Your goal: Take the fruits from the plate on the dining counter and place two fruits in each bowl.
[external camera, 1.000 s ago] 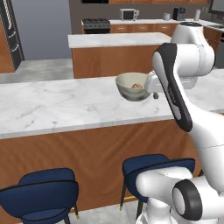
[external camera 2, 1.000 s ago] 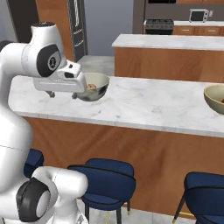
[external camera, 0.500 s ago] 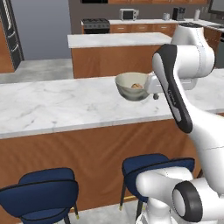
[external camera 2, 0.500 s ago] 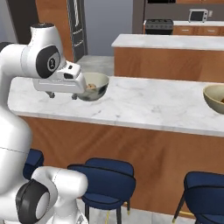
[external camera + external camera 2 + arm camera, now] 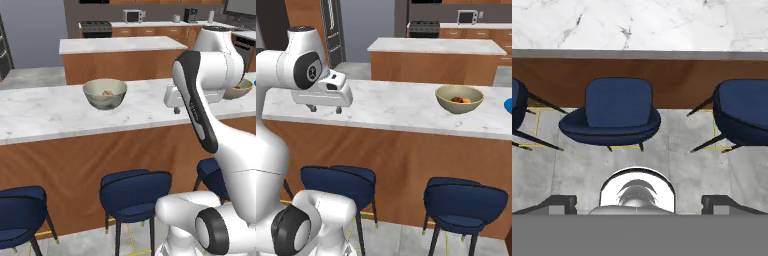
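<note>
Beige bowl well apart from gripper

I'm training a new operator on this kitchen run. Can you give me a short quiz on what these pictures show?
1. True or false: the pincer is shut on a fruit.
2. In the right base view, what lies in the beige bowl? A) nothing B) two fruits, reddish and orange C) a spoon
3. Fill in: in the hand view, the pincer looks down past the edge of the dining counter at blue ____.
Key: 1 false, its fingers stand wide apart with nothing between them; 2 B; 3 stools.
</note>
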{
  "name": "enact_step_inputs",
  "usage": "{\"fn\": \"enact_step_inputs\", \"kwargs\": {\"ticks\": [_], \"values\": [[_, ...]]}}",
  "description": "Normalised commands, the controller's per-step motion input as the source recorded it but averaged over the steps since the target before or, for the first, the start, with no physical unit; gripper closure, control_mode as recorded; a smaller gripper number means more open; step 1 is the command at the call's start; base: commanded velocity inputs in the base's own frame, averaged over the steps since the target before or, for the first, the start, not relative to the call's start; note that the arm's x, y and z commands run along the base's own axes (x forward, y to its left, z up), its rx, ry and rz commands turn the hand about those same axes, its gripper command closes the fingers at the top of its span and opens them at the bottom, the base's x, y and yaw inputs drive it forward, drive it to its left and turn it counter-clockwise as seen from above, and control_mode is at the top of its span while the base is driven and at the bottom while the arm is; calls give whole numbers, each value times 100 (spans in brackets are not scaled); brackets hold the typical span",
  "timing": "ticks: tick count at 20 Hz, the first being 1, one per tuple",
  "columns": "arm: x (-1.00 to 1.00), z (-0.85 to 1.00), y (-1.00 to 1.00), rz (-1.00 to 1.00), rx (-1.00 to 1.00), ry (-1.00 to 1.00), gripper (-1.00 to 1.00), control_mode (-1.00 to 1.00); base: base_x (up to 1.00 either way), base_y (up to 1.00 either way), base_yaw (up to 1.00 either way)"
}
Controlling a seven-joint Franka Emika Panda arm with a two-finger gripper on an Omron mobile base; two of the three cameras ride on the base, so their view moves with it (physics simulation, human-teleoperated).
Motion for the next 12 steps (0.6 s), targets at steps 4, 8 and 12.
{"fn": "enact_step_inputs", "kwargs": {"ticks": [4,8,12], "values": [[0,0,0,0,0,0,-100,100,-6,-100,-4],[0,0,0,0,0,0,-100,100,0,-100,0],[0,0,0,0,0,0,-100,100,0,-100,0]]}}
